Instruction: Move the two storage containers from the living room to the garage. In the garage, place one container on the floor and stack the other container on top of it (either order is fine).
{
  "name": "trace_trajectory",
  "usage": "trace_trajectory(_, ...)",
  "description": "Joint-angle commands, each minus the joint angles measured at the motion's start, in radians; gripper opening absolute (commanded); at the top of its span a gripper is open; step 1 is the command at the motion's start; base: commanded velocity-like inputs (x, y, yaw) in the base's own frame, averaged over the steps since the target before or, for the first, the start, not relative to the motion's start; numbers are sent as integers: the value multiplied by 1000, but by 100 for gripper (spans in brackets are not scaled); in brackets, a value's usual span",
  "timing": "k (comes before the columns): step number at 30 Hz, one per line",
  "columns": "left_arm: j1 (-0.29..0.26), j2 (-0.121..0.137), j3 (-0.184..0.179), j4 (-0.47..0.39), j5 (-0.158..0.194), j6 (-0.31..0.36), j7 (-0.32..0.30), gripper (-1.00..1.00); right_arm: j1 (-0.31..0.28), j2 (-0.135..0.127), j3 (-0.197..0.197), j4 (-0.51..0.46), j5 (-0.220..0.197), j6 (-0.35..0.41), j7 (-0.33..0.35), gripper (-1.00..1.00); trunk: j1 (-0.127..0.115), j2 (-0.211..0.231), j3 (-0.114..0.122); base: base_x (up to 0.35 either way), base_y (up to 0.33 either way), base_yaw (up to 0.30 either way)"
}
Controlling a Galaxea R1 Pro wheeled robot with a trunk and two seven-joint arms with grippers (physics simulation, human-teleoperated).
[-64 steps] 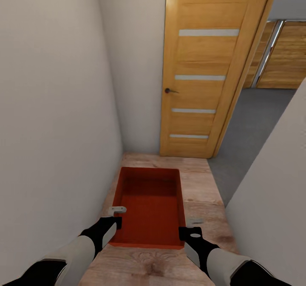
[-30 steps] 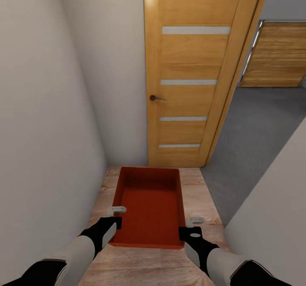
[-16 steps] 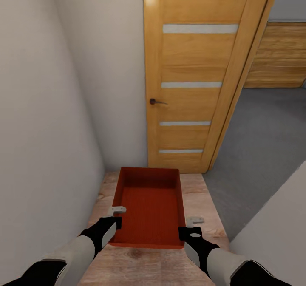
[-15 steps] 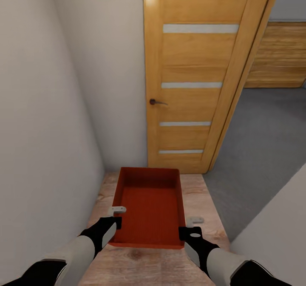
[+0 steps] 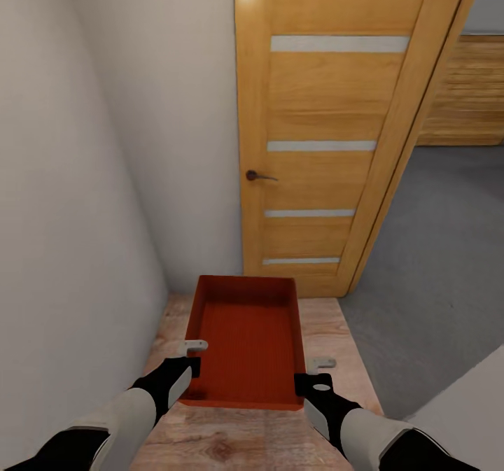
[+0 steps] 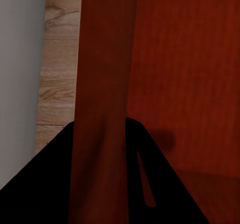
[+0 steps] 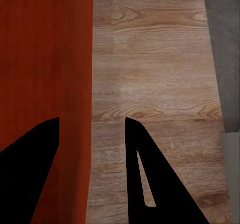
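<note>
One orange-red storage container [image 5: 245, 338] hangs lidless in front of me over light wood planks, its long side pointing at the doorway. My left gripper [image 5: 190, 349] is shut on its left wall; in the left wrist view that wall [image 6: 102, 84] fills the gap between the black fingers [image 6: 35, 184]. My right gripper [image 5: 316, 367] straddles the right wall. In the right wrist view the wall's edge [image 7: 85, 84] runs between the fingertips, with a strip of planks showing between it and the outer finger [image 7: 155, 184]. The garage's dark grey floor [image 5: 441, 247] lies through the doorway at right.
An orange-brown door [image 5: 322, 128] with glass slits stands swung open straight ahead. A white wall [image 5: 70, 212] runs close along my left, and another white wall corner [image 5: 469, 415] juts in at lower right. A wood-slat panel [image 5: 469, 93] closes the far side of the garage.
The whole view has shifted: the door looms larger and nearer, and more grey floor shows at right. The container and both grippers keep the same places in the picture.
</note>
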Motion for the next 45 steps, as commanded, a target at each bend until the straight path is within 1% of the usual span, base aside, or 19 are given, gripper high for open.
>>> trace_trajectory(1, 0, 0, -6, 1, 4, 7, 6, -100, -1, 1, -9, -3, 4, -23, -2, -100, 1, -2, -2, 323, 0, 0)
trace_trajectory(10, 0, 0, -6, 0, 4, 6, 6, -100, -1, 1, -9, -3, 4, -23, -3, -100, 1, -2, -2, 276, 0, -23)
trace_trajectory(40, 0, 0, -6, -4, 5, 7, 5, -100, -1, 1, -9, -3, 4, -23, -3, -100, 1, -2, -2, 2, 0, -283)
trace_trajectory(45, 0, 0, -6, -4, 6, 8, 5, -100, -1, 1, -9, -3, 4, -23, -3, -100, 1, -2, -2, 130, 99, -123)
